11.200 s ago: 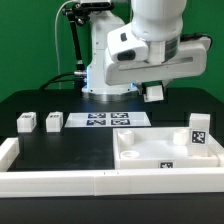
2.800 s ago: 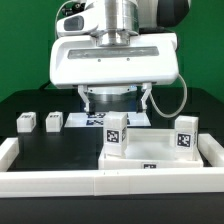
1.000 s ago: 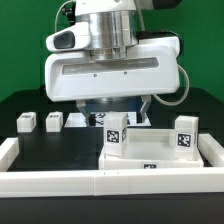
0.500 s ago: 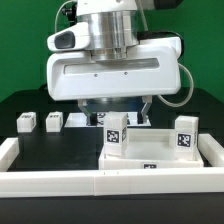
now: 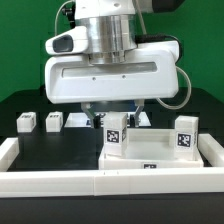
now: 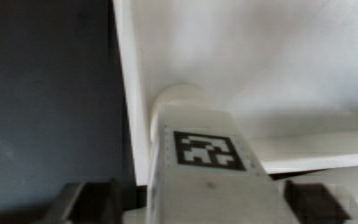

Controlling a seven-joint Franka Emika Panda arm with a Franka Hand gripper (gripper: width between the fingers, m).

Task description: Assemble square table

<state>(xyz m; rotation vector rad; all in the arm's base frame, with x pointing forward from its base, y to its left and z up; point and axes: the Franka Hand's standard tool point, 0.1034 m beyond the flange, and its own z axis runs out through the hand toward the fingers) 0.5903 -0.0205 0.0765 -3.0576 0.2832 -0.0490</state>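
Note:
The square table's white tray-like top [image 5: 160, 158] lies at the exterior view's right, with two tagged legs standing on it. One leg [image 5: 117, 134] stands at its left edge and the other [image 5: 187, 136] at its right. My gripper [image 5: 115, 112] hangs low over the left leg. In the wrist view that leg [image 6: 208, 150] runs up between my dark fingers [image 6: 96, 205], with a thin dark strip on each side of it. The jaws stand open around it. Two more legs [image 5: 26, 122] [image 5: 54, 121] lie loose at the left.
The marker board [image 5: 80, 120] lies behind the top, partly under my hand. Long white border rails [image 5: 60, 183] run along the front and up both sides. Bare black table [image 6: 43, 90] lies beside the top's edge.
My hand has moved across to the left since about ten seconds ago. In the last second it has hardly moved. The left leg has been set at the top's left edge, and the top has shifted a little left.

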